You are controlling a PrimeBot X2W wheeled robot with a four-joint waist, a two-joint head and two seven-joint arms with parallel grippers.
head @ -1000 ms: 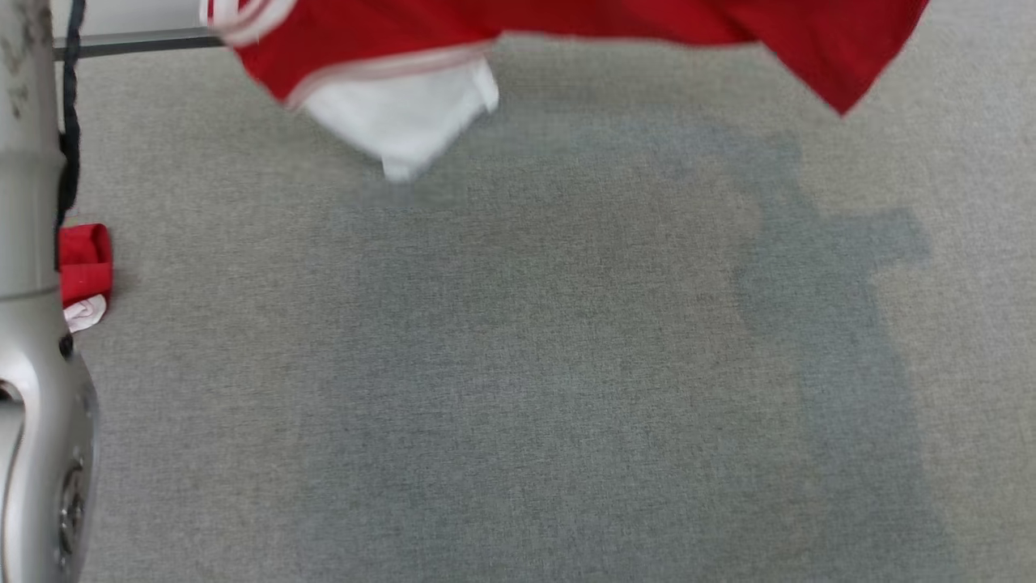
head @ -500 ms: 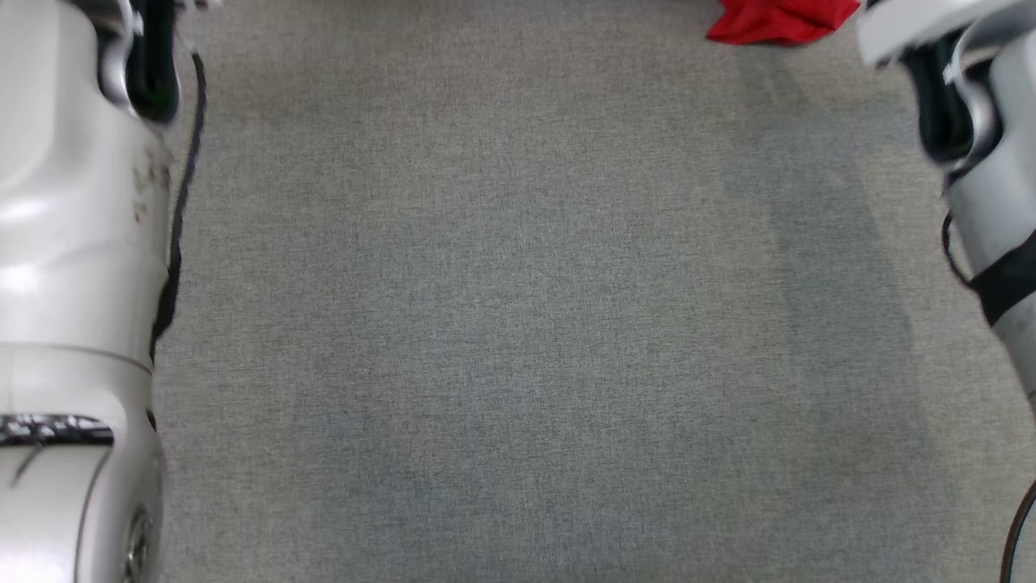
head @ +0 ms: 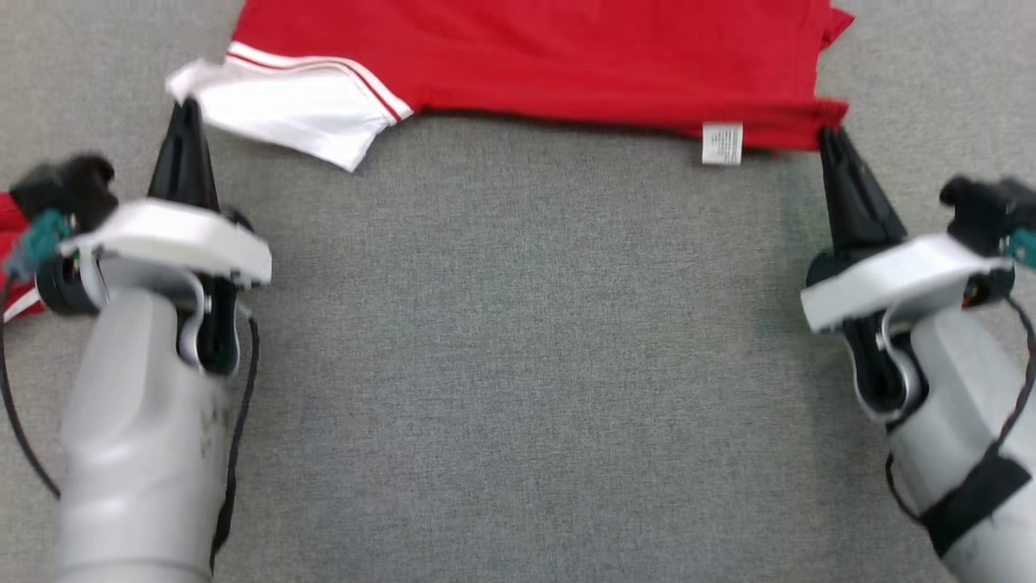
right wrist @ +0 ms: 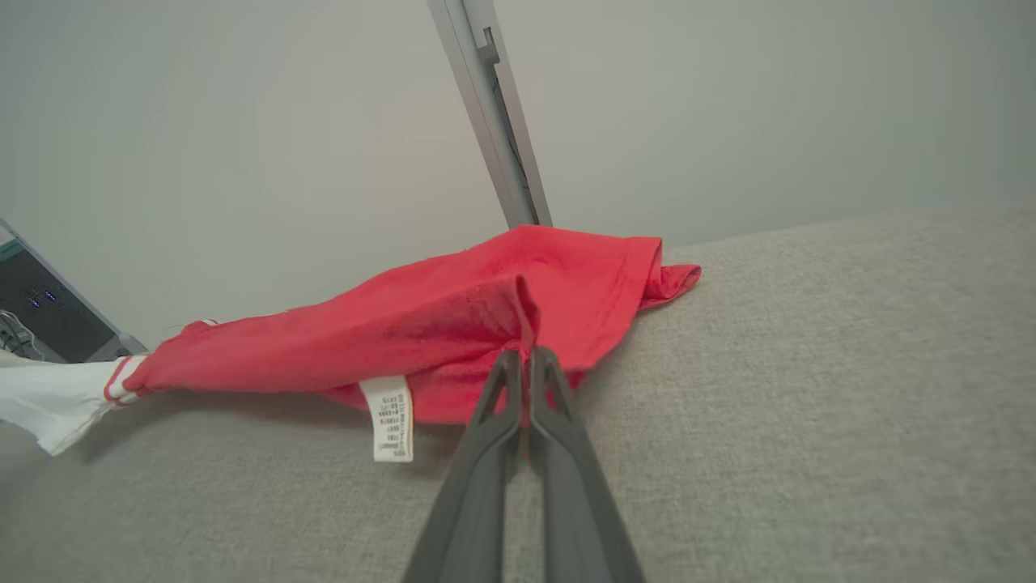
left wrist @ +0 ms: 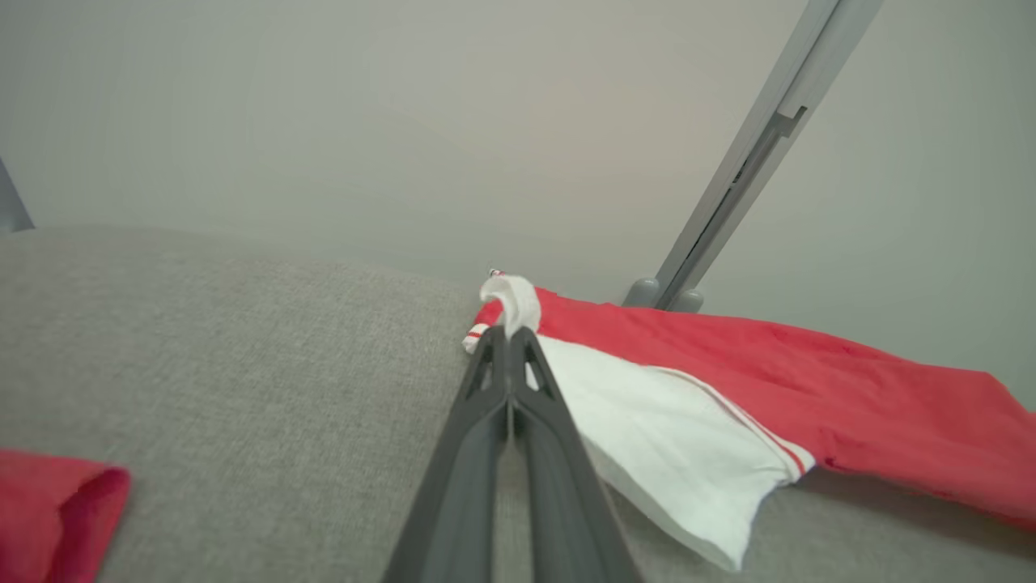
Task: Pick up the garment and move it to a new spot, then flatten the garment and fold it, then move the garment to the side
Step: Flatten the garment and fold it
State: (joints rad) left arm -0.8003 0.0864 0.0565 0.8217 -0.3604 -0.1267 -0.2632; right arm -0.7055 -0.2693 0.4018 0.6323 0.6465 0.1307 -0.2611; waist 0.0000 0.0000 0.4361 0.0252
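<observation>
head view looks down on a grey cloth surface (head: 518, 364), bare where it is nearest the robot. the left gripper (head: 185, 113) points away from the robot with its fingers pressed together, tips at the corner of the white sleeve (head: 283, 113). across from it the right gripper (head: 827, 138) is closed the same way, tips at the red hem just beside a white label (head: 722, 144). between and beyond them the garment (head: 566, 57) lies stretched along the far part of the surface, its red body running side to side and the sleeve at the robot's left. left wrist view shows a curl of white sleeve edge nipped between the closed fingers. right wrist view shows a ridge of red cloth pinched up the same way. off at the left edge sits another red piece (head: 10, 214), apart from the garment. behind it all stand a plain wall (left wrist: 324, 121) and a slanting grey post (left wrist: 753, 154).
</observation>
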